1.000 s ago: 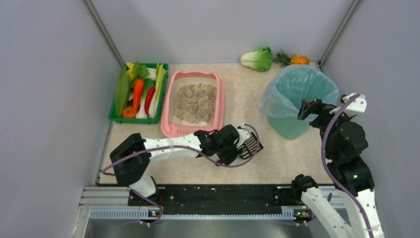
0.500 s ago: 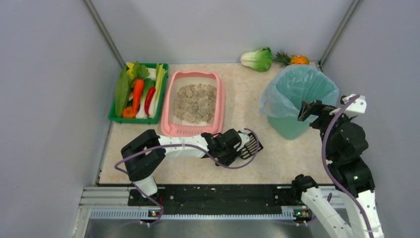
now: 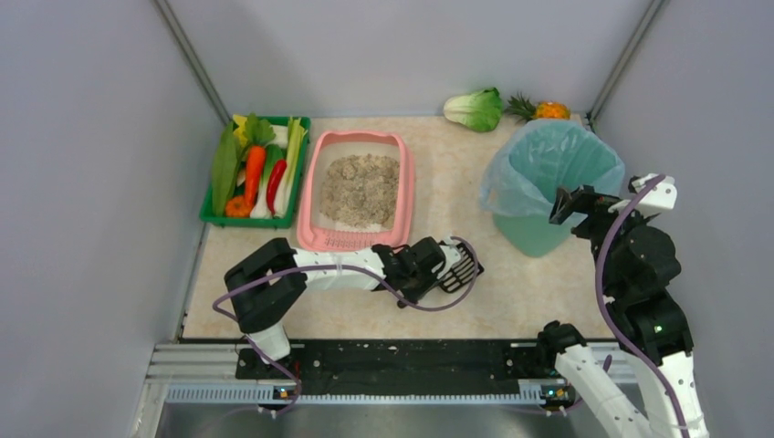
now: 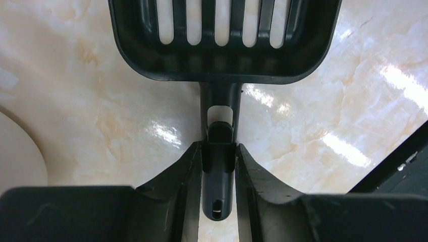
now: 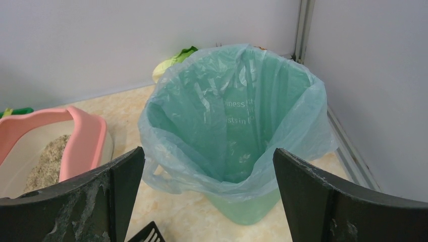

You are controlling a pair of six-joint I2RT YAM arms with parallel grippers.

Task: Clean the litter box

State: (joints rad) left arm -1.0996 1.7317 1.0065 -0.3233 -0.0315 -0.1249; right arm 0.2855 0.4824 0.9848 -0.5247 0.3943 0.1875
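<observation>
The left pincer (image 4: 218,151) is pinched on the thin handle of a black slotted litter scoop (image 4: 222,45), which lies on the tabletop (image 3: 511,292) just beside the near end of the litter box (image 3: 406,192). The pink litter box sits toward the back of the tabletop, between the green vegetable crate (image 3: 212,214) and the teal bag-lined bin (image 3: 548,173), with a grey-beige heap of litter (image 3: 360,187) in it.

From where I stand the grip looks risky. The fingers hold the handle close to its tail end, with the wide scoop head well out in front. Once the head takes a load of litter it could tip down or twist in the pincer, and the handle could slip out.

The near wall of the box, with its slotted grille, stands between the scoop and the litter. The scoop would have to rise over that rim, and a low pass could catch it and shove the box. A carry to the bin crosses open tabletop, so any tilt would scatter grains there.

The right pincer (image 5: 207,161) hangs spread wide at the bin's near rim, holding nothing. It could crowd the scoop when it comes to dump, and it could snag the loose bag. A leafy cabbage (image 3: 475,108) and a pineapple (image 3: 540,109) lie at the back wall, out of the way.
</observation>
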